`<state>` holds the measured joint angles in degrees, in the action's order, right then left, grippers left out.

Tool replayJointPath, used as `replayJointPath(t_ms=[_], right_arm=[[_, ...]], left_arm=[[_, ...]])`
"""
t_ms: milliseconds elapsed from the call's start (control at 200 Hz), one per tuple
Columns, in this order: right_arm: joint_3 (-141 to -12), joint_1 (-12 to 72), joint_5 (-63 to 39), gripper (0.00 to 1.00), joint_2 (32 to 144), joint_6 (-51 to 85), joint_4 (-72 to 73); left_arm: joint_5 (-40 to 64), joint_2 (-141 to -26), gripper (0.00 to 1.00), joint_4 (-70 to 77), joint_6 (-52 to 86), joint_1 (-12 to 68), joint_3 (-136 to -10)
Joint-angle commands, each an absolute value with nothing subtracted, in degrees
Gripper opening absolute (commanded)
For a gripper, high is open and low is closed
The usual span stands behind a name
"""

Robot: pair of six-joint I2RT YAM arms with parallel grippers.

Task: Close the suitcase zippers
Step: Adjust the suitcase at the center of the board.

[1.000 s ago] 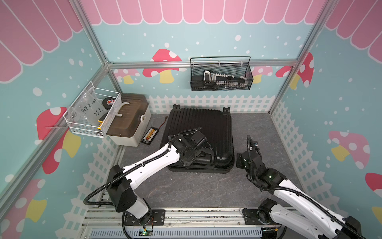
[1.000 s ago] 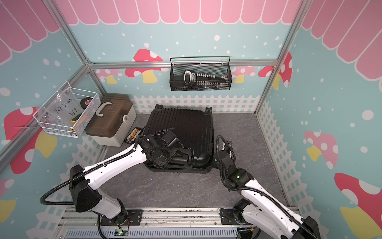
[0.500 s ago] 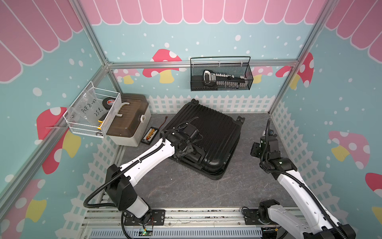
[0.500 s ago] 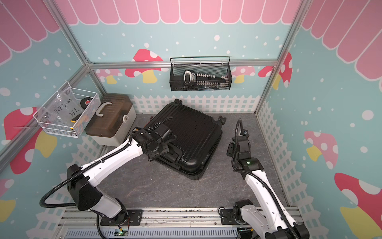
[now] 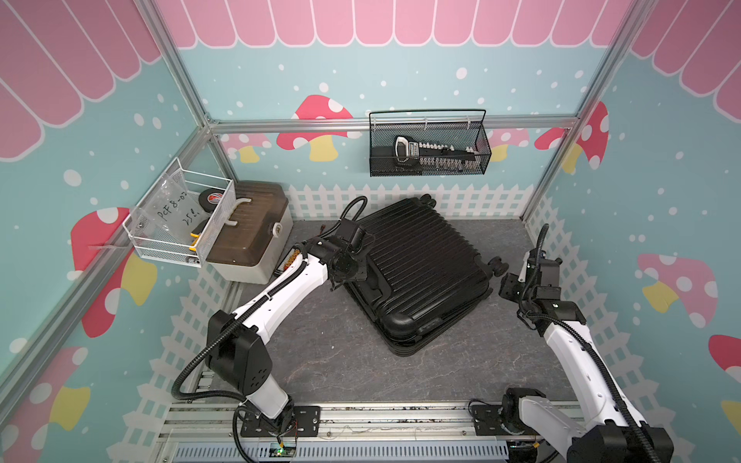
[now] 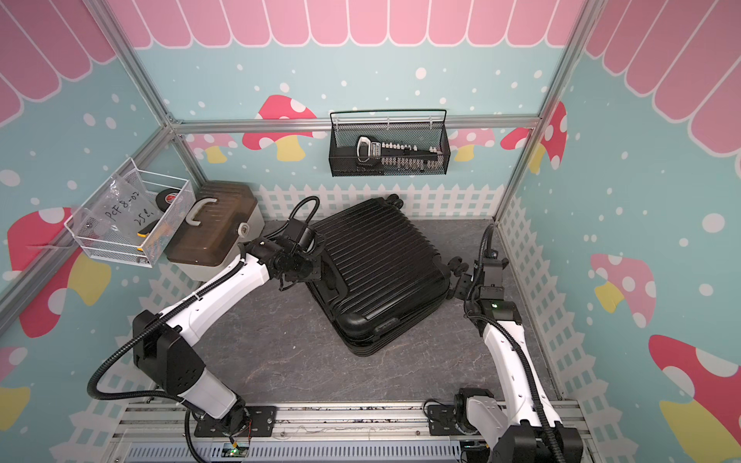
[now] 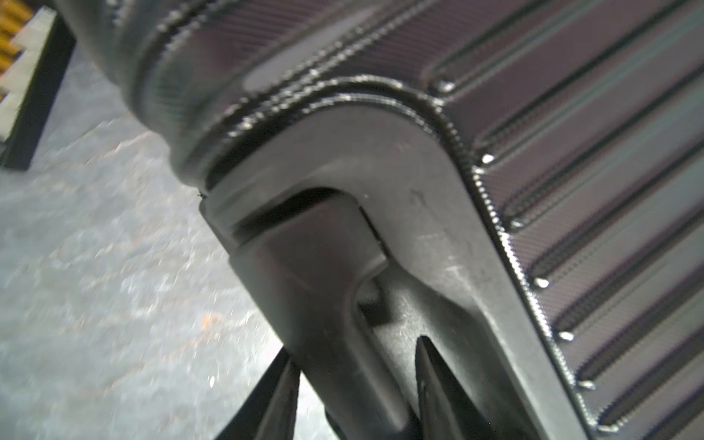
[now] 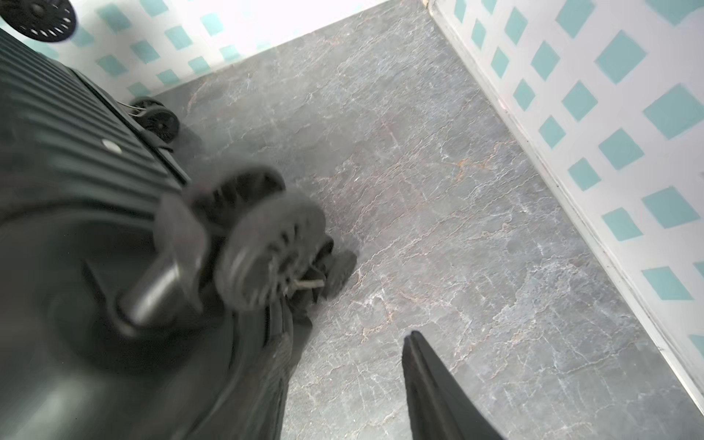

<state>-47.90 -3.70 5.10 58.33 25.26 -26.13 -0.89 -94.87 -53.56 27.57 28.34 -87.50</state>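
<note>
Your suitcase lies flat on the grey table, shells together and turned diagonally, so its rim faces both arms. The zippers follow that rim seam, and you cannot pick out a pull anywhere.

On the suitcase's handle side, your left gripper has its jaws partly apart with the recessed handle between them. You cannot tell whether the pads press it. I judge this hold is meant to steady or turn the case.

At the suitcase's wheel end, your right gripper hangs just beside a spinner wheel. Its jaws are apart over bare table and grip nothing. It is probably placed to reach the rim there.

Near the suitcase's handle side stands the beige box, with its brown lid down and its contents unreadable. A small black tray of orange pieces lies between them.

Farther out on that side, the white wire basket holds a written-on clear bag, a tape roll and a yellow tool.

Above the suitcase's far edge, the black mesh basket holds a bit set
</note>
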Motion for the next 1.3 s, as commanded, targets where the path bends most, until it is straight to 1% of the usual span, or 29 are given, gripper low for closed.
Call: replayJointPath(t_ms=[0,50,155,280,526,581,656,691,751,786,891,1086,1176,1191,1297], right_arm=[[-50.1,-5.4,3.7,0.51,58.0,23.3,-26.0],[-50.5,-5.9,3.8,0.51,58.0,23.0,-26.2],[-51.0,-6.7,3.6,0.52,58.3,22.8,-26.2],[-51.1,-6.9,2.7,0.52,58.7,23.1,-26.0],[-50.7,-7.3,2.3,0.52,58.6,23.4,-25.7],[-50.5,-7.4,2.2,0.52,58.5,23.4,-25.6],[-50.5,-7.8,2.4,0.52,58.4,23.2,-25.6],[-50.6,-8.0,2.3,0.52,58.4,23.1,-25.7],[-50.9,-9.1,1.6,0.52,58.6,22.9,-25.7],[-51.2,-9.8,1.2,0.52,58.7,22.6,-25.9],[-52.3,-11.3,0.7,0.52,58.9,21.7,-26.4],[-51.9,-12.2,-1.9,0.52,59.8,20.9,-26.6],[-49.6,-12.3,-4.7,0.53,59.4,20.2,-26.0],[-49.0,-12.3,-5.4,0.53,59.3,20.2,-25.7],[-44.1,-12.1,-12.6,0.53,58.3,19.7,-22.4]], left_arm=[[3.1,-97.6,0.28,-50.9,22.1,28.0,-89.0],[1.8,-97.3,0.37,-51.0,25.1,28.5,-88.7],[-0.8,-96.6,0.42,-51.1,31.8,30.4,-87.8],[-4.7,-97.5,0.45,-52.5,39.6,32.9,-87.3],[-11.6,-103.6,0.49,-59.3,46.5,36.9,-92.2],[-11.0,-104.2,0.46,-59.3,46.5,36.9,-92.9],[-11.4,-104.2,0.31,-58.9,45.2,36.8,-93.3],[-11.7,-104.1,0.21,-59.0,43.8,36.7,-93.7],[-11.5,-103.4,0.10,-59.1,40.9,35.5,-94.5],[-11.3,-102.9,0.06,-59.1,38.7,34.6,-94.8],[-9.8,-101.0,0.03,-59.1,31.2,30.7,-96.4],[-2.5,-100.8,0.04,-57.7,16.2,25.3,-101.1],[0.8,-102.9,0.04,-58.1,11.9,23.8,-104.3],[1.5,-103.3,0.04,-58.2,11.2,22.3,-104.9],[4.4,-107.0,0.04,-60.7,7.5,19.9,-110.4]])
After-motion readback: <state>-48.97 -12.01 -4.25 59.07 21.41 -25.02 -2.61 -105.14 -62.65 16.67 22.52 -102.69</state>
